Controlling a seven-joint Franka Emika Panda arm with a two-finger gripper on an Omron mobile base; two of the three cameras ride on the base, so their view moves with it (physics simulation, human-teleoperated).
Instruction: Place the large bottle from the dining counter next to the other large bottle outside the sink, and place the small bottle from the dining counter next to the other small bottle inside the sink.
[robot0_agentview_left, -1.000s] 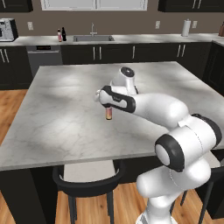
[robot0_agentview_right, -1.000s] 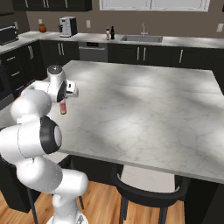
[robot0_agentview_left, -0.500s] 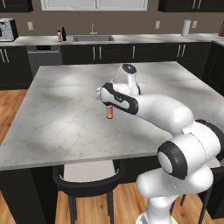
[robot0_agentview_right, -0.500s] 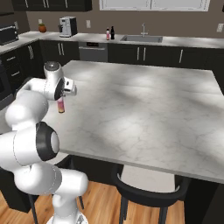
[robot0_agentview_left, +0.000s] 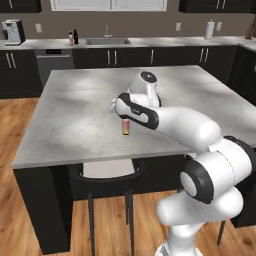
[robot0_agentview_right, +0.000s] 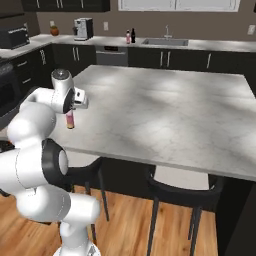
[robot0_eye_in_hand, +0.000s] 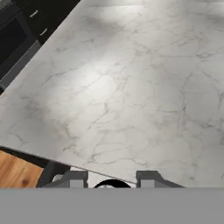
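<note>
My gripper (robot0_agentview_left: 125, 119) is shut on the small bottle (robot0_agentview_left: 126, 127), an orange-pink one with a dark cap, held upright over the dining counter (robot0_agentview_left: 75, 115) near its front edge. From the other side the gripper (robot0_agentview_right: 72, 111) and small bottle (robot0_agentview_right: 70, 120) are at the counter's left front corner. In the hand view its dark cap (robot0_eye_in_hand: 112, 184) sits between my fingertips (robot0_eye_in_hand: 72, 179). Far back, the pink-yellow large bottle (robot0_agentview_left: 70, 38) stands beside the black large bottle (robot0_agentview_left: 75, 36), left of the sink (robot0_agentview_left: 104, 42). The sink's inside is partly hidden.
Dark stools (robot0_agentview_left: 107, 175) (robot0_agentview_right: 185, 195) are tucked under the dining counter's front edge. A coffee machine (robot0_agentview_left: 15, 31) and a paper towel roll (robot0_agentview_left: 210, 30) stand on the wall counter, with a microwave (robot0_agentview_right: 15, 36) at far left. Wood floor lies around the island.
The whole picture has shifted and the dining counter looks farther off, so the base has moved. The arm reaches out about the same. The small bottle stays in the shut gripper.
</note>
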